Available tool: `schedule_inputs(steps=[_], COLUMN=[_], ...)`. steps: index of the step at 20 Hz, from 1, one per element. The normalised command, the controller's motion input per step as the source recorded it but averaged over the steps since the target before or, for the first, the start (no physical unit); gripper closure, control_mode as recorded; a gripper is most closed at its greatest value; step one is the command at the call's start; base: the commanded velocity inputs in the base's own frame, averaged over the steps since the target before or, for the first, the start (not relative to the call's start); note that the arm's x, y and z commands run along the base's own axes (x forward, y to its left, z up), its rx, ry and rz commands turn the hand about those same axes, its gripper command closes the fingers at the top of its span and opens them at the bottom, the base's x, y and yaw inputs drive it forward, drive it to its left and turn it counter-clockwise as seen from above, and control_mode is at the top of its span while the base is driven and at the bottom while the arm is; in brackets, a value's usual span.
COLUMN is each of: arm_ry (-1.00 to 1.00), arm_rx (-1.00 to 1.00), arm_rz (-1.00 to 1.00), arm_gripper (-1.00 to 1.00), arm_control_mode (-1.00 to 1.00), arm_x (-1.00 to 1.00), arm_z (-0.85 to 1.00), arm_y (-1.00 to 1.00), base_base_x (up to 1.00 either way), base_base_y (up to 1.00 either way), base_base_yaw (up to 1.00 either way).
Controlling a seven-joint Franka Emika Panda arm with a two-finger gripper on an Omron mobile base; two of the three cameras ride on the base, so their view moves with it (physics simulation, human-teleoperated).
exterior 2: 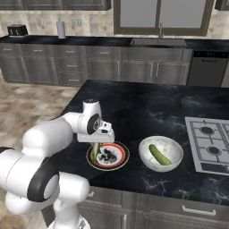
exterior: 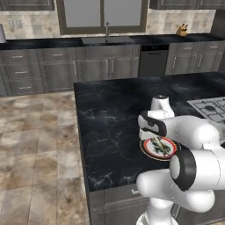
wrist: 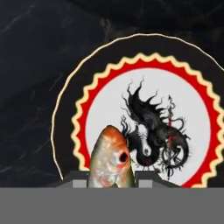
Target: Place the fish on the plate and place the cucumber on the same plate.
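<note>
My gripper (exterior 2: 96, 144) hangs over the left part of the plate (exterior 2: 123, 161), shut on the fish (exterior 2: 95, 152). The fish is held roughly level in the jaws; whether it touches the plate I cannot tell. In the hand view the fish's orange-green head (wrist: 111, 155) sticks out between the two fingertips (wrist: 146, 177), over the plate's white centre. From the left base view the plate (exterior: 147, 151) lies partly behind my arm, with the fish (exterior: 161, 146) over it. The cucumber (exterior 2: 159, 154) lies in a white bowl (exterior 2: 172, 145) right of the plate.
The plate and bowl stand near the front edge of the dark marble island (exterior 2: 134, 107). A stove top (exterior 2: 210, 143) is set into the island at the right. Back cabinets with a sink (exterior 2: 159, 41) line the far wall.
</note>
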Motion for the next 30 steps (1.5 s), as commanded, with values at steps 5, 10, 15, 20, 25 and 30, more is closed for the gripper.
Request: schedule_inputs(steps=[5,10,15,20,25,30], arm_ry=[0.00,0.00,0.00,0.00,0.06,0.04], arm_rx=[0.01,0.02,0.00,0.00,0.00,0.00], arm_rz=[0.00,0.00,0.01,0.00,0.00,0.00], arm_gripper=[1.00,1.00,1.00,1.00,1.00,1.00], arm_control_mode=[-1.00,-1.00,-1.00,-1.00,-1.00,-1.00], arm_x=[0.05,0.13,0.25,0.09,0.00,0.00], arm_z=[-0.52,-0.25,-0.05,0.01,0.09,0.29], arm_y=[0.00,0.00,0.00,0.00,0.00,0.00], base_base_x=[0.00,0.00,0.00,0.00,0.00,0.00], base_base_y=[0.00,0.00,0.00,0.00,0.00,0.00], base_base_yaw=[0.00,0.00,0.00,0.00,0.00,0.00])
